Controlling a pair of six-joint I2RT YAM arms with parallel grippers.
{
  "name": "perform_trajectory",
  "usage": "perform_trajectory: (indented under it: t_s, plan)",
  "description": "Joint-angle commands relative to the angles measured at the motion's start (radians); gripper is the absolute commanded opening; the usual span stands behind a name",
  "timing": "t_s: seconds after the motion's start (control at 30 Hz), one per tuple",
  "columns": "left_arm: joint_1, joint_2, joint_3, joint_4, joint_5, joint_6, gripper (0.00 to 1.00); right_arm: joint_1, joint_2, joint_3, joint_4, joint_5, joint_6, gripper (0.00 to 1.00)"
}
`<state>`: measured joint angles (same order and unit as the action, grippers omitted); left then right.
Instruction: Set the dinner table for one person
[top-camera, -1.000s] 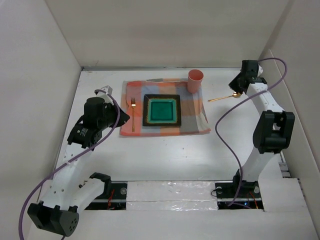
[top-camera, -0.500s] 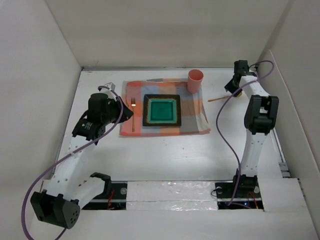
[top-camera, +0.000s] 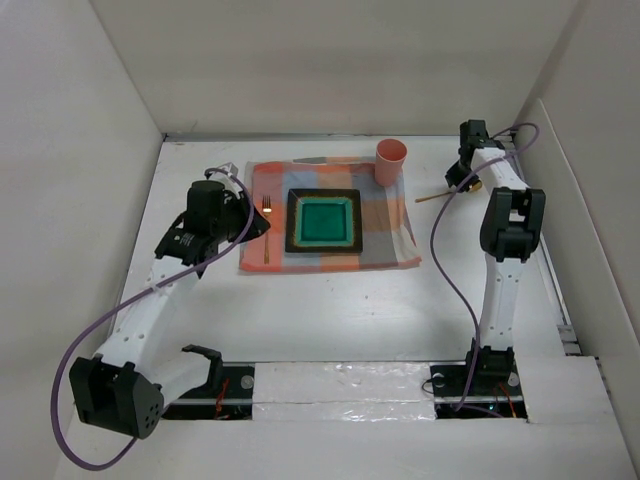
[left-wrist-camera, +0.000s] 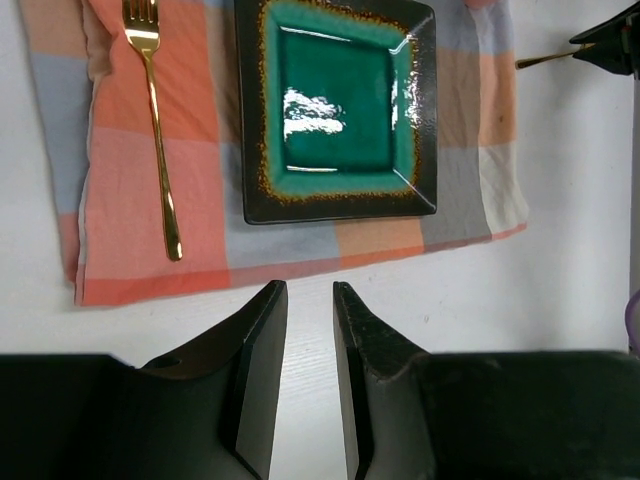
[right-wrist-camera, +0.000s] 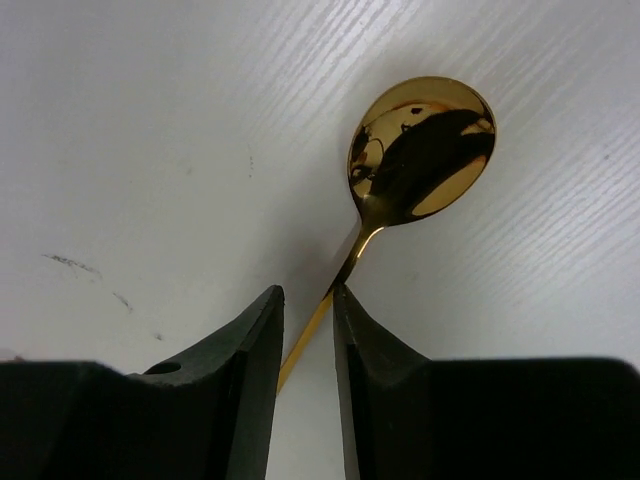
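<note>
The right gripper (right-wrist-camera: 308, 300) sits low over the dinner table (top-camera: 330, 310), its two black fingers slightly apart. The thin handle of a gold spoon (right-wrist-camera: 420, 150) runs between them; the gap is wider than the handle, so the spoon is straddled, not clamped. The spoon lies on bare table at the far right. The left gripper (left-wrist-camera: 310, 290) is also slightly open and holds nothing, poised above white table beside a checked cloth (left-wrist-camera: 130, 200). On the cloth, a gold fork (left-wrist-camera: 155, 130) lies left of a square green plate (left-wrist-camera: 340, 205). A pink cup (top-camera: 390, 160) stands at the cloth's far right corner. The white table, walled by upright panels, lies under everything.
</note>
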<state>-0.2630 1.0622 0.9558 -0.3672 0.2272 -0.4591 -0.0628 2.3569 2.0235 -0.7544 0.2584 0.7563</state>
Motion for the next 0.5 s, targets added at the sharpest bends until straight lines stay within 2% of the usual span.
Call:
perform_trajectory:
  t_s: [0.0, 0.07, 0.23, 0.3, 0.33, 0.47]
  plan:
    - [-0.005, 0.018, 0.056, 0.045, -0.005, 0.025, 0.23, 0.015, 0.033, 0.072, -0.074, 0.039, 0.037, 0.29]
    - [-0.005, 0.03, 0.07, 0.042, -0.031, 0.039, 0.22, 0.026, 0.041, 0.075, -0.097, 0.047, 0.038, 0.23]
    - [-0.005, 0.047, 0.109, 0.027, -0.087, 0.072, 0.22, 0.037, 0.065, 0.041, -0.184, 0.028, 0.101, 0.15]
    - [-0.005, 0.042, 0.109, 0.021, -0.106, 0.089, 0.21, 0.037, 0.045, -0.009, -0.183, 0.027, 0.098, 0.03]
    - [-0.005, 0.033, 0.106, 0.022, -0.112, 0.094, 0.21, 0.037, 0.03, -0.031, -0.151, 0.027, 0.091, 0.0]
    - [-0.005, 0.022, 0.083, 0.019, -0.112, 0.1, 0.21, 0.027, -0.057, -0.109, -0.089, 0.034, 0.074, 0.0]
